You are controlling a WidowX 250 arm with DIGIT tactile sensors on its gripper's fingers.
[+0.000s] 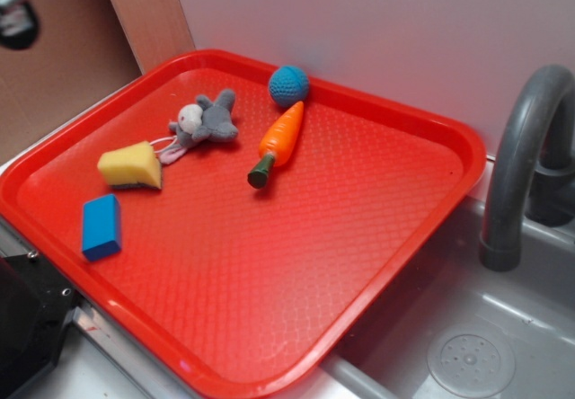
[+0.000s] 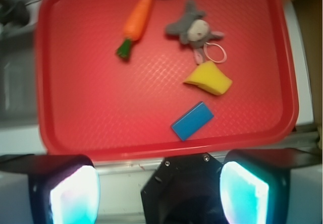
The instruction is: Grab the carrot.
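The orange toy carrot (image 1: 280,140) lies on the red tray (image 1: 269,273) near its far edge, its dark green stub pointing toward the tray's middle. Its orange tip touches the blue knitted ball (image 1: 288,84). In the wrist view the carrot (image 2: 137,19) sits at the upper left of the tray (image 2: 101,108). My gripper (image 2: 160,191) is open and empty, high above the tray's near edge and far from the carrot. Its two pads (image 2: 75,196) stand wide apart at the bottom of the wrist view. In the exterior view only a bit of the arm shows at the top left corner.
A grey plush mouse (image 1: 207,122), a yellow sponge wedge (image 1: 131,166) and a blue block (image 1: 101,226) lie on the tray's left part. A grey faucet (image 1: 526,165) and sink with drain (image 1: 471,361) stand at right. A black robot base (image 1: 27,327) sits at bottom left.
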